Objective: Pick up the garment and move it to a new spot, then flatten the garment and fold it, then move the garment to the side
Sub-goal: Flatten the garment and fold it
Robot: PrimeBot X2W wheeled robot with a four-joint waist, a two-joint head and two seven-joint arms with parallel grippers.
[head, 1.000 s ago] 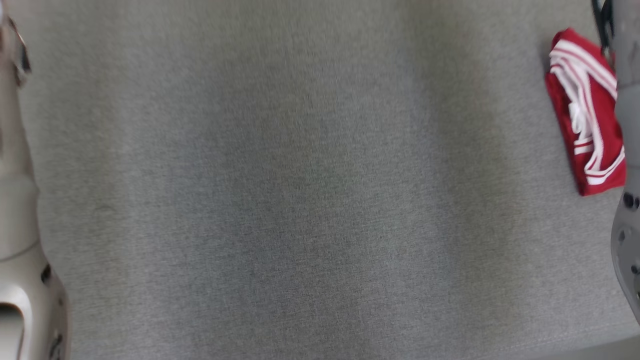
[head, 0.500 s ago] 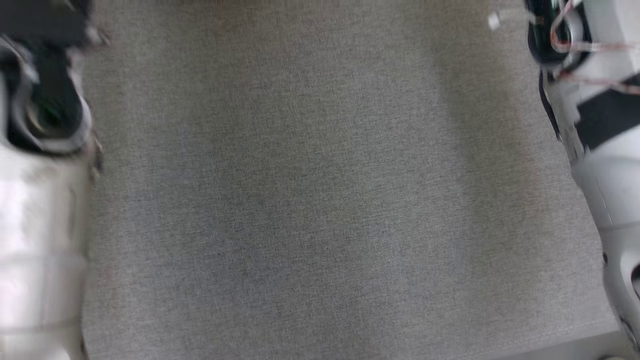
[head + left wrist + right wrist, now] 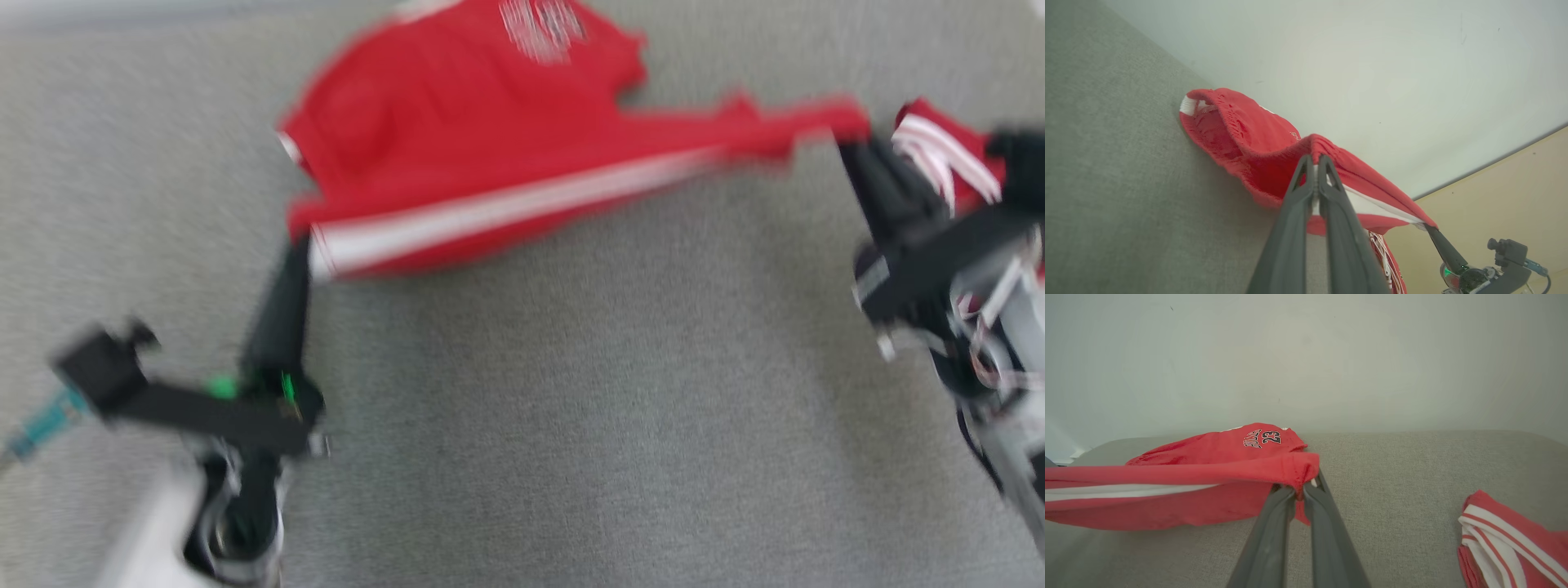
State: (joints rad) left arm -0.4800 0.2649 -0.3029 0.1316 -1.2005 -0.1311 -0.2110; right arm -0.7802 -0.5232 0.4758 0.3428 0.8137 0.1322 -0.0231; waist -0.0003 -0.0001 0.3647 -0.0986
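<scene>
The garment (image 3: 473, 139) is a pair of red shorts with a white side stripe and a "23" print. It hangs stretched between my two grippers, its far part resting on the grey cloth surface (image 3: 571, 408). My left gripper (image 3: 300, 245) is shut on the striped left corner. In the left wrist view its fingers (image 3: 1314, 161) pinch the gathered red edge of the garment (image 3: 1241, 139). My right gripper (image 3: 849, 151) is shut on the right corner. The right wrist view shows this gripper (image 3: 1300, 488) clamping a bunched fold of the garment (image 3: 1208, 457).
A second, folded red garment with white stripes (image 3: 939, 147) lies at the right, just behind my right gripper, and shows in the right wrist view (image 3: 1506, 539). A pale wall (image 3: 1306, 355) rises behind the surface's far edge.
The head camera has swung: earlier it showed bare grey surface and pale forearms at both sides. Now both grippers and the stretched garment are in the picture, which is motion-blurred.
</scene>
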